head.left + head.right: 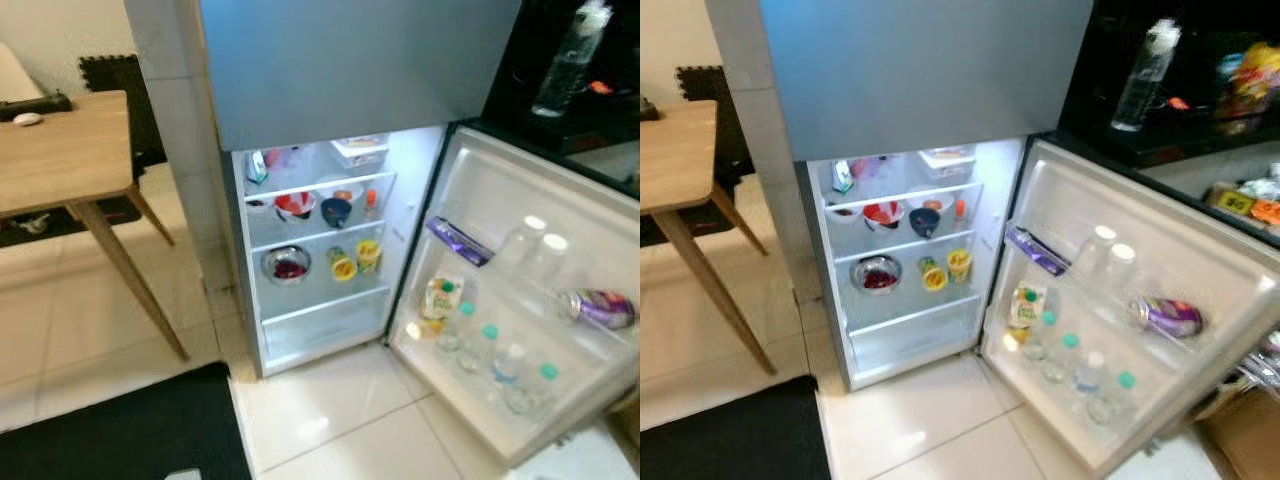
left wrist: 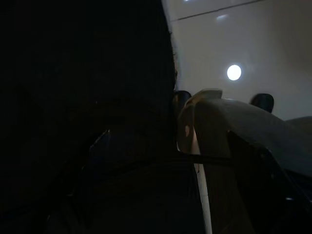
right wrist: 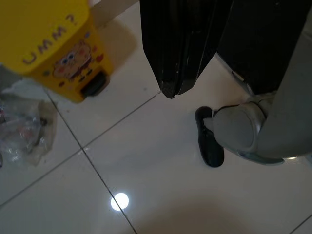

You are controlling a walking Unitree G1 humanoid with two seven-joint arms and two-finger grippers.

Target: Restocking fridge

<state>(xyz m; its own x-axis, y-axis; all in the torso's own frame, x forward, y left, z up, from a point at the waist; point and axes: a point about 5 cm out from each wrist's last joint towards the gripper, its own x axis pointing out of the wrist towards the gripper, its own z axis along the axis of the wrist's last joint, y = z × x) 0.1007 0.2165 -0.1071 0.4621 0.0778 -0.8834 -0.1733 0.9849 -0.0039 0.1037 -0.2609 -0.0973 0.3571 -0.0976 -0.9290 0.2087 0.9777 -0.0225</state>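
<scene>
The fridge (image 1: 330, 250) stands at the centre of the head views, its lower door (image 1: 520, 300) swung wide to the right. Inside, lit shelves hold bowls — a steel bowl (image 1: 287, 265) of red food at mid-frame. Door racks carry bottles (image 1: 495, 355), a purple packet (image 1: 600, 308) and a carton (image 1: 440, 298). A wooden table (image 1: 60, 150) sits upper left. In the right wrist view, the right gripper (image 3: 170, 87) hangs over white tiles near a yellow bin (image 3: 58, 44), fingers pressed together. Left gripper's jaws: cannot tell, too dark.

fridge (image 1: 330, 250) ahead, door (image 1: 520, 300) open rightward | bowls (image 1: 288, 265) on shelves | bottles (image 1: 490, 350) in door | table (image 1: 60, 150) left
</scene>
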